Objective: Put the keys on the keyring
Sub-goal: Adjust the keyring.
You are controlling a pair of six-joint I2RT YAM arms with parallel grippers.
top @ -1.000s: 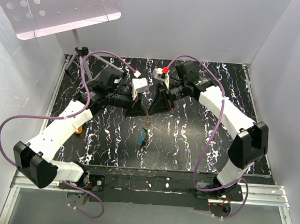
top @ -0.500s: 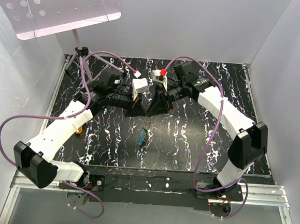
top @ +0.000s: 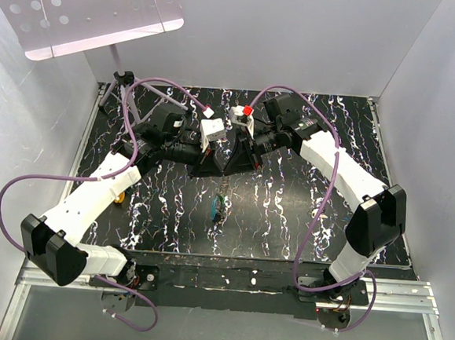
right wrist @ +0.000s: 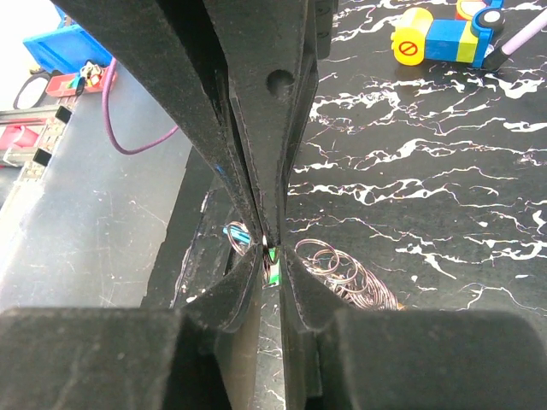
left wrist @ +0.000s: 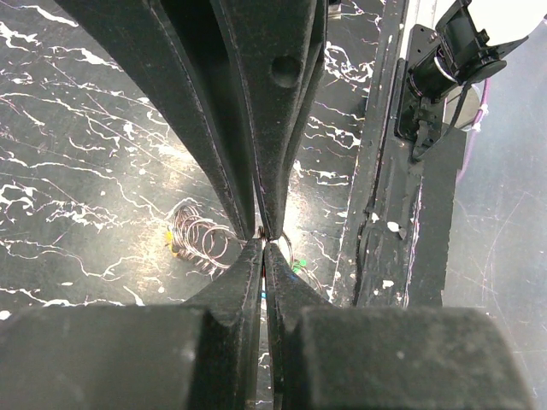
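Both my arms are reaching tip to tip over the middle of the worktop point(top: 271, 221). My left pincer point(left wrist: 263, 249) is standing pressed together, its tips right at those of my right pincer point(right wrist: 272, 256). A thin arc of the keyring point(left wrist: 288, 248) is showing just beside the left tips; I cannot tell whether the wire is being gripped. The right pincer's fingers are standing narrowly apart and a green key point(right wrist: 273, 265) is showing through the gap, below the tips. From above, that key and a blue key point(top: 212, 210) are showing close together, just nearer my bases than the tips. Hanging or lying, I cannot tell. A coil of rings point(left wrist: 201, 241) is hanging above the worktop near the tips. A yellow-and-blue toy point(right wrist: 432, 38) is lying well apart from them.
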